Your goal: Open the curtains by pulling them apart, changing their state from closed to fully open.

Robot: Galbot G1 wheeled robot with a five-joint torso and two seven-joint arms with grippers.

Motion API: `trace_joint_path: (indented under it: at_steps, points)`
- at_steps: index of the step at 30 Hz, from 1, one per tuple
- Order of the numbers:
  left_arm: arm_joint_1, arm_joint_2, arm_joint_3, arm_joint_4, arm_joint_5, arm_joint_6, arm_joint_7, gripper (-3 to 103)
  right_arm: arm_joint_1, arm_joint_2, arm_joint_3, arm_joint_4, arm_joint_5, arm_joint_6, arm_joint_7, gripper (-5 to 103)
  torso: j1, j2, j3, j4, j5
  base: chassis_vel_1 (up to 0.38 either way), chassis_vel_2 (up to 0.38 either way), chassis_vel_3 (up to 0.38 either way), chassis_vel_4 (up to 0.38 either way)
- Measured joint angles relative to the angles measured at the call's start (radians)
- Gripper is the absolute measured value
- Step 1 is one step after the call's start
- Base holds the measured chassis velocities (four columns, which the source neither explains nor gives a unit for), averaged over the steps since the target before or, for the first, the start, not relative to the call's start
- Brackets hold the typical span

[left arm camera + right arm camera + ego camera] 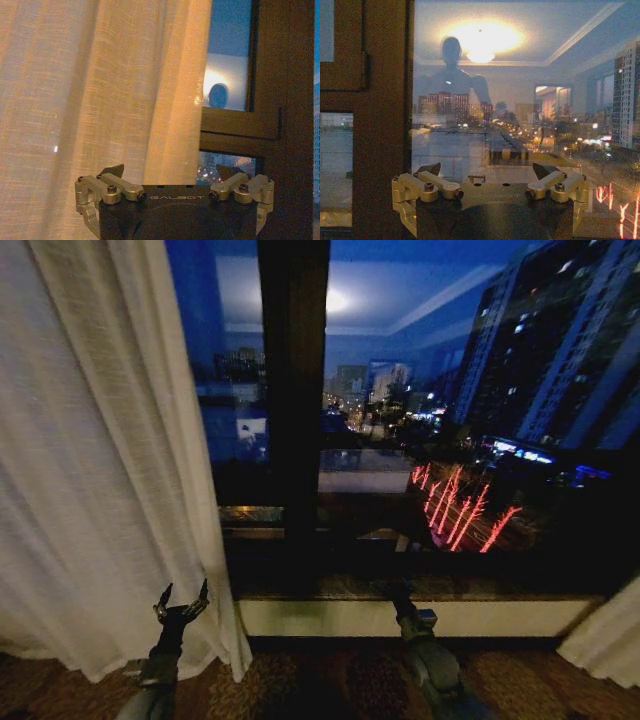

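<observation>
Jaws on the left gripper are standing wide apart and holding nothing; in the head view its two fingertips are pointing up in front of the lower folds of the left curtain panel, near that panel's inner edge, and whether they are brushing the fabric cannot be told. From the left wrist view the same gripper is facing the pleated sheer cloth, with the panel's edge hanging just above the open gap and the dark window frame beside it. The right gripper is also showing its jaws spread apart and empty, facing the window glass well away from any fabric. The right curtain panel is hanging at the far right, low in the head view, leaving the window between the panels uncovered.
</observation>
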Motion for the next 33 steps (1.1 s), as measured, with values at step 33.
trace_joint_path:
  at_steps: [33]
  points:
    - [0.000, 0.000, 0.000, 0.000, 0.000, 0.000, 0.000, 100, 0.000, 0.000, 0.000, 0.000, 0.000, 0.000, 0.000, 100, 0.000, 0.000, 0.000, 0.0000, 0.0000, 0.016, 0.020, -0.021, -0.015]
